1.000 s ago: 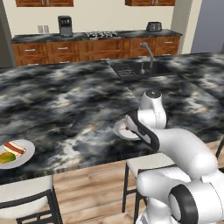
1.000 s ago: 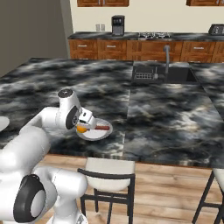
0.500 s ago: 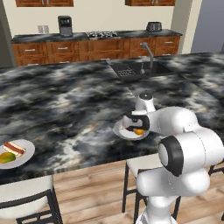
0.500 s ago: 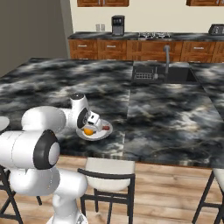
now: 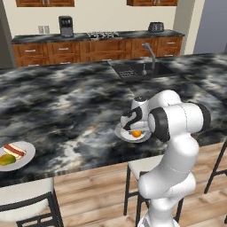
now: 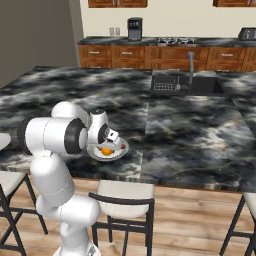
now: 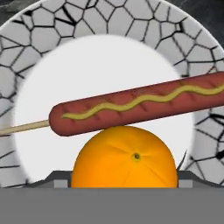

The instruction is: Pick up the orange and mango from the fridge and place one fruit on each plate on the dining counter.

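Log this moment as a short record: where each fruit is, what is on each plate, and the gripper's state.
orange: on the near plate, between the gripper's fingers, beside the sausage on a stick
near plate: on the dining counter, in front of the arm
mango: on the far plate, at the counter's left in the left base view
far plate: also bears a sausage strip
gripper: low over the near plate; cannot tell whether it grips or has let go of the orange
task status: one fruit on each plate
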Motion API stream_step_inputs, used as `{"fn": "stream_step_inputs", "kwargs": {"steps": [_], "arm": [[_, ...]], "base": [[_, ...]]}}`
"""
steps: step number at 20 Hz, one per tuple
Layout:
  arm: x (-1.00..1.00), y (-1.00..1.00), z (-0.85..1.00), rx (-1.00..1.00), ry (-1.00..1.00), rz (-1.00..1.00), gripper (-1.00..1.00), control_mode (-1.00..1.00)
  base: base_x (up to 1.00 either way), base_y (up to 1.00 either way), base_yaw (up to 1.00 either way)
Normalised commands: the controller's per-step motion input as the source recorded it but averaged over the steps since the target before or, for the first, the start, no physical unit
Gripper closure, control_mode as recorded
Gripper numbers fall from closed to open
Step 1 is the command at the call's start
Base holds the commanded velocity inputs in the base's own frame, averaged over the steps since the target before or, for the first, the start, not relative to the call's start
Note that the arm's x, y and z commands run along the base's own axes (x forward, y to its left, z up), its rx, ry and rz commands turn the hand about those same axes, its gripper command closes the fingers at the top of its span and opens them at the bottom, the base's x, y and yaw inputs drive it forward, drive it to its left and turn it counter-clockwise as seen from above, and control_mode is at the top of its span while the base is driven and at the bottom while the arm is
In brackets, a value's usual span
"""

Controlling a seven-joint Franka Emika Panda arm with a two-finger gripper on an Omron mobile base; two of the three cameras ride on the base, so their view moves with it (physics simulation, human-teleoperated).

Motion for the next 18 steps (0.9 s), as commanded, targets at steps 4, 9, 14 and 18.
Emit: {"fn": "stream_step_inputs", "kwargs": {"steps": [4, 9, 14, 18], "arm": [[0.44, 0.0, -0.54, 0.0, 0.1, 0.0, 1.0, -1.0], [0.01, 0.01, -0.19, 0.0, 0.04, 0.0, -1.0, -1.0], [0.0, 0.0, 0.03, 0.0, 0.0, -0.02, -1.0, -1.0], [-0.05, 0.01, 0.31, 0.0, 0.0, -0.02, -1.0, -1.0]], "base": [[0.0, 0.0, 0.0], [0.0, 0.0, 0.0], [0.0, 0.0, 0.0], [0.0, 0.0, 0.0]]}}
